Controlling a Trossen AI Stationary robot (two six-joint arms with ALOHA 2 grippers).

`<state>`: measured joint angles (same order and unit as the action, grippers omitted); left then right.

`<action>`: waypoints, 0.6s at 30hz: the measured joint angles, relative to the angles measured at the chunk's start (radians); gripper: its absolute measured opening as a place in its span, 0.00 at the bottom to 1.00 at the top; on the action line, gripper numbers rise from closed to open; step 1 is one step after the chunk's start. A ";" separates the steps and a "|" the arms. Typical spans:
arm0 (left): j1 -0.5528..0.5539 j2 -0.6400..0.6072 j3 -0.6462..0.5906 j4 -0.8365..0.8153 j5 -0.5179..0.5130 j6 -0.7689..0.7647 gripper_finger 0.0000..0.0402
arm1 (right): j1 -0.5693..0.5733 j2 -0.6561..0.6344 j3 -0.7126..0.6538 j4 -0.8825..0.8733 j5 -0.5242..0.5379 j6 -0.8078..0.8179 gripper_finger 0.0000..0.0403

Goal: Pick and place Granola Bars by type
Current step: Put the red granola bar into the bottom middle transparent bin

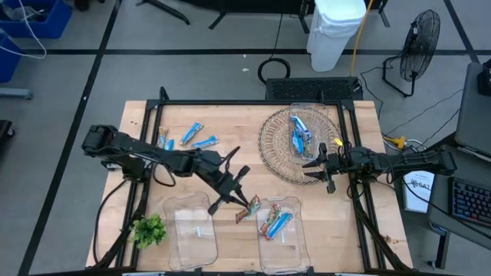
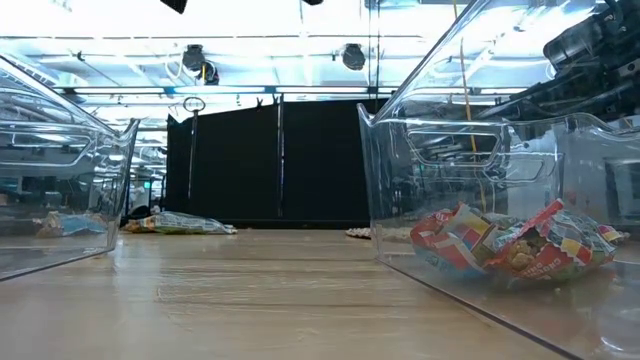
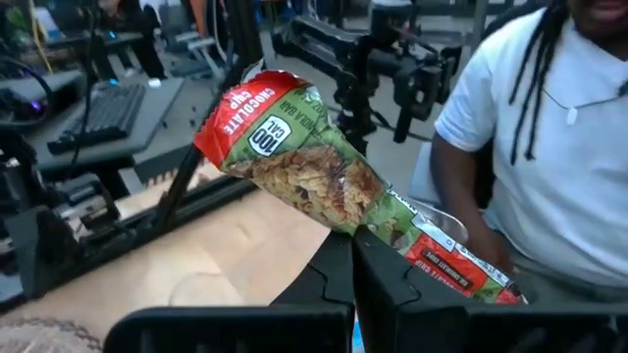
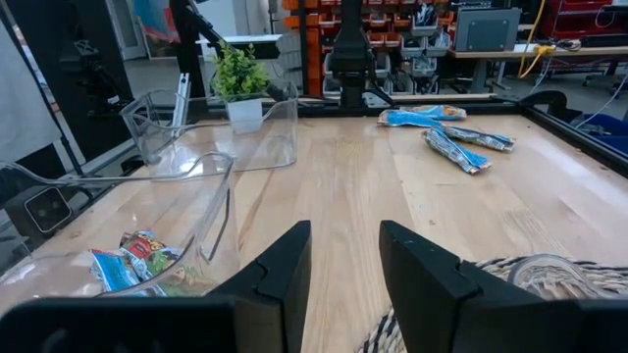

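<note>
Your left gripper (image 1: 247, 201) is clamped on a multicoloured granola bar (image 3: 304, 167), held between the two clear bins; carry it over the right bin (image 1: 295, 238) (mixed bars already lie there) and lower before releasing. The right gripper (image 1: 317, 163) waits, jaws apart, by the wire basket (image 1: 272, 146)

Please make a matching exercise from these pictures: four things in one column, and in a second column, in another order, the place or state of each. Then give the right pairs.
Things
1. left gripper
2. right gripper
3. wire basket
4. green plant

Places or states
A. holds blue bars, on the table's far right part
B. shut on a multicoloured granola bar, between the two clear bins
C. stands at the table's near left corner, beside the left clear bin
D. open and empty, at the basket's near edge

Pairs: 1-B, 2-D, 3-A, 4-C
</note>
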<state>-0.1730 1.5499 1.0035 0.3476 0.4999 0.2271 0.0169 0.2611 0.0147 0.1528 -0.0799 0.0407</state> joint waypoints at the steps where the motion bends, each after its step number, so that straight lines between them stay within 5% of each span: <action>1: 0.000 0.019 0.000 0.029 0.002 -0.004 0.00 | 0.000 0.000 0.000 0.000 0.000 0.000 0.28; 7: 0.003 0.197 0.000 0.418 0.195 -0.113 0.00 | 0.000 0.000 0.000 0.000 0.000 0.000 0.28; 10: 0.005 0.259 0.003 0.566 0.188 -0.216 0.00 | 0.000 0.000 0.000 0.000 0.000 0.000 0.28; 13: 0.021 0.282 0.061 0.483 0.156 -0.301 0.00 | 0.000 0.000 0.000 0.000 0.000 0.000 0.28; 18: 0.032 0.282 0.253 0.029 0.165 -0.204 0.00 | 0.000 0.000 0.000 0.000 0.000 0.000 0.28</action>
<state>-0.1410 1.8317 1.2567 0.3763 0.6647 0.0233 0.0168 0.2611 0.0147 0.1524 -0.0799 0.0406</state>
